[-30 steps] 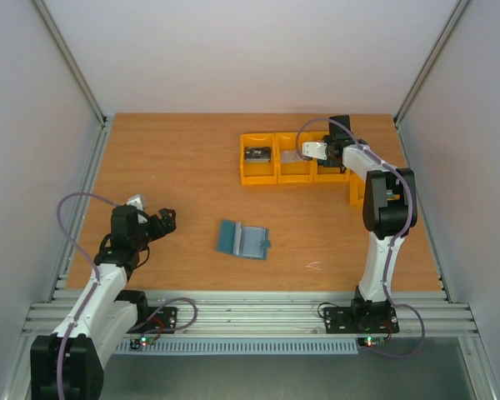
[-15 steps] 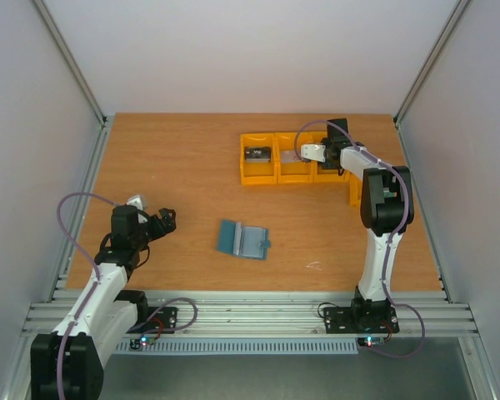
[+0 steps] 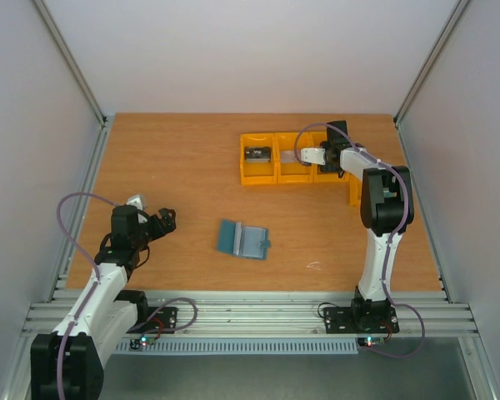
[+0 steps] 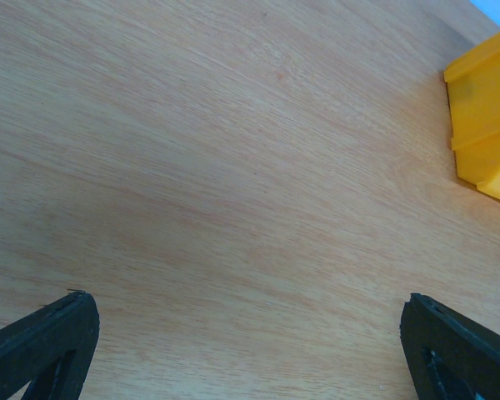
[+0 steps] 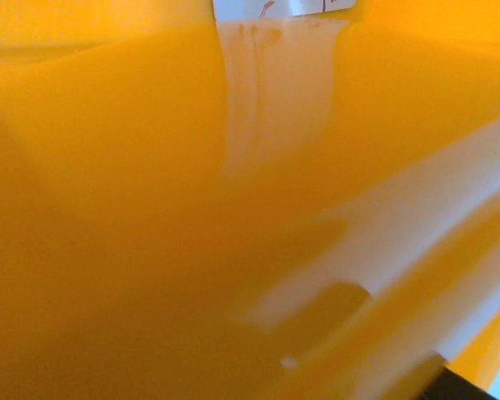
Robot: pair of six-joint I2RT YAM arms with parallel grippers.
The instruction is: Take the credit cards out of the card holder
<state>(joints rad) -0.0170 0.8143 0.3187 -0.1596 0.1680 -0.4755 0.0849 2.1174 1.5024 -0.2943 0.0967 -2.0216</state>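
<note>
The teal card holder (image 3: 242,240) lies unfolded on the wood table (image 3: 175,158), apart from both arms. My left gripper (image 3: 162,221) hovers low over bare wood to its left, open and empty (image 4: 246,298). My right gripper (image 3: 310,156) reaches down into the right yellow bin (image 3: 296,173) of the back row. Its wrist view is filled by that bin's inner wall (image 5: 108,167). Only one dark fingertip (image 5: 462,387) shows, at the lower right edge, with nothing between the jaws. A pale grey credit card (image 5: 275,8) rests in the middle bin. A dark credit card (image 3: 257,153) lies in the left bin (image 3: 258,172).
Several yellow bins stand in a row at the back right, with one more (image 3: 356,190) set nearer beside the right arm. One bin's corner (image 4: 487,125) shows at the right of the left wrist view. Metal rails (image 3: 250,312) run along the near edge.
My right gripper has sunk a little lower into the right bin of the back row and its jaws have parted. The left arm and the card holder have not moved.
</note>
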